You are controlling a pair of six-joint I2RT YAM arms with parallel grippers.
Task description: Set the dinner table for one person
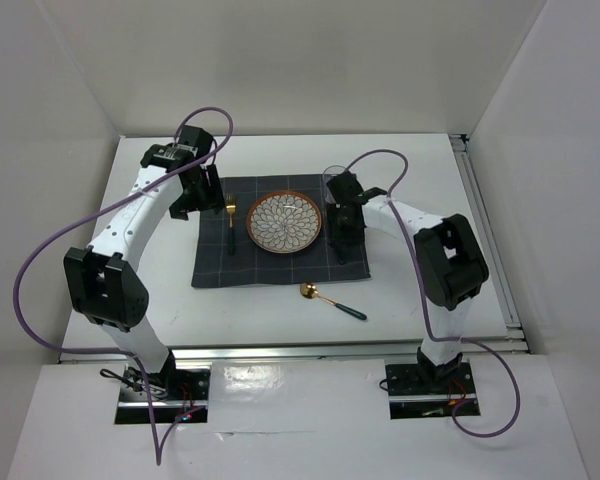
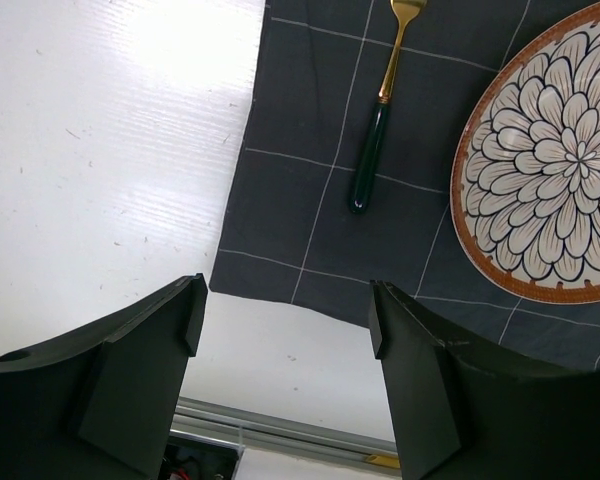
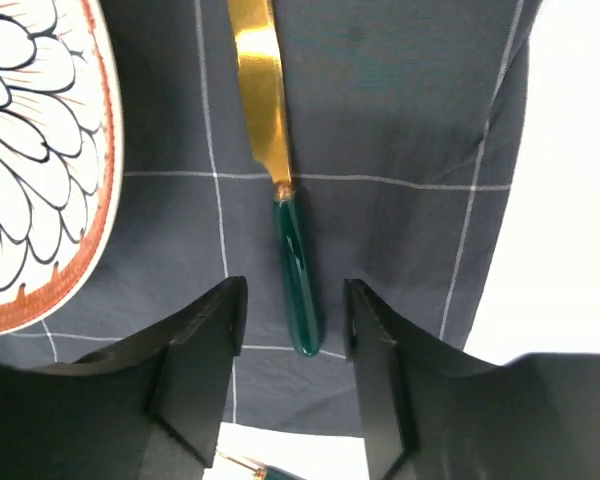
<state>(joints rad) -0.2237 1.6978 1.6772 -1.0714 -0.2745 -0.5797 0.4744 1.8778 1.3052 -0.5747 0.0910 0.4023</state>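
Note:
On the white dinner table (image 1: 410, 170) lies a dark checked placemat (image 1: 220, 265) with a flower-patterned plate (image 1: 289, 222) at its middle. A gold fork (image 2: 375, 130) with a green handle lies left of the plate (image 2: 550, 170). To the right of the plate (image 3: 30, 150), a gold knife (image 3: 295, 270) with a green handle rests on the mat. My right gripper (image 3: 295, 292) is open low over it, one jaw on each side of the handle, neither touching. My left gripper (image 2: 286, 300) hangs open and holds nothing, above the mat's left edge.
A gold spoon (image 1: 332, 302) with a green handle lies on the bare table just in front of the mat. What looks like a clear glass (image 1: 332, 175) stands at the mat's far right corner. A silver rail (image 2: 280, 425) runs along the near edge.

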